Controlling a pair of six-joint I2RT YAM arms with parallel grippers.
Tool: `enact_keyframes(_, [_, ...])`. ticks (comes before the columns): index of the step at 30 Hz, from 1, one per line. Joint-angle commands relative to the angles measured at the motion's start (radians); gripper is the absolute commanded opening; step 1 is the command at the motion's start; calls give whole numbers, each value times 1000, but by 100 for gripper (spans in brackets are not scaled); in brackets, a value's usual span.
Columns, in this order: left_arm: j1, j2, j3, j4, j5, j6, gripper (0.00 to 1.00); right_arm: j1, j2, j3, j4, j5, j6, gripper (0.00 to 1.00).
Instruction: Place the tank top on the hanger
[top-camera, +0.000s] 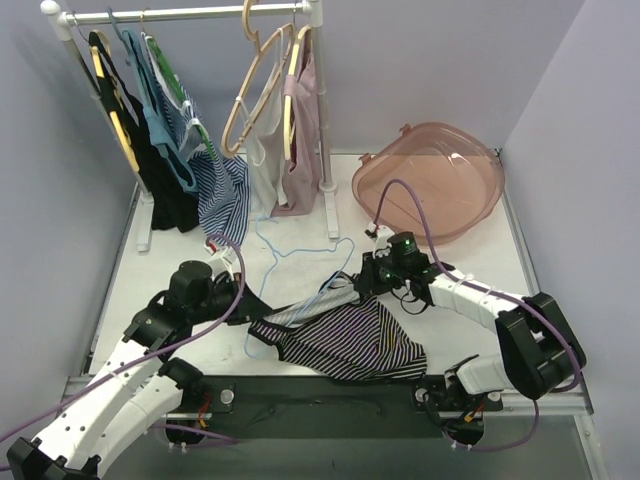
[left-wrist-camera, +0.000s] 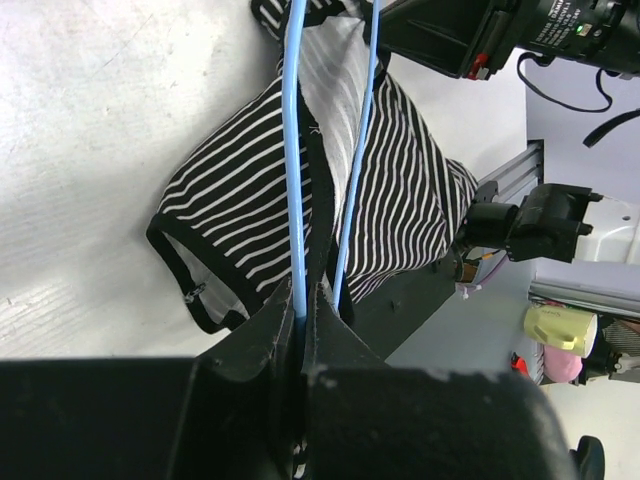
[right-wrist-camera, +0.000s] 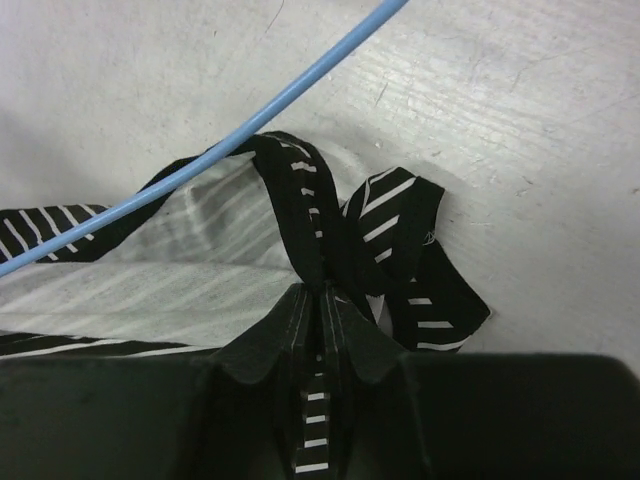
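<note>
Both arms bent inward; left gripper (left-wrist-camera: 300, 303) clamped on the hanger (left-wrist-camera: 291, 150), right gripper (right-wrist-camera: 322, 297) clamped on the tank top (right-wrist-camera: 303, 215)

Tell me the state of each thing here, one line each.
tank top, bunched on the table, not hung.
hanger, lying across the tank top.
left claw, shut on the hanger.
right claw, shut on a tank top strap.
pink tub, standing upright.

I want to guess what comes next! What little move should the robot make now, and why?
Probably the right hand should ease its pinched strap over the hanger. The left hand clamps the hanger, which crosses the tank top, but the strap doesn't look looped round it yet.
</note>
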Motion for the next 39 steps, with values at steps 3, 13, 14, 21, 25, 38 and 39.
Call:
enact_keyframes(3, [6, 5, -19, 74, 19, -22, 0, 17, 82, 65, 42, 48, -37, 18])
enact_keyframes(13, [6, -10, -36, 74, 16, -25, 0, 38, 123, 133, 89, 11, 52, 40])
enact_keyframes(14, [6, -9, -36, 75, 16, -24, 0, 40, 129, 141, 91, 12, 61, 40])
enact_keyframes(21, [6, -21, -33, 66, 13, -28, 0, 56, 151, 148, 85, 69, 72, 39])
enact_keyframes(25, [6, -32, -36, 63, 2, -36, 0, 64, 155, 139, 75, 117, 53, 36])
enact_keyframes(38, [6, -93, -42, 81, 51, -18, 0, -28, 99, 183, 39, 204, 41, 0])
enact_keyframes(39, [6, -101, -45, 92, 66, -18, 0, -48, 91, 188, 35, 201, 44, 0])
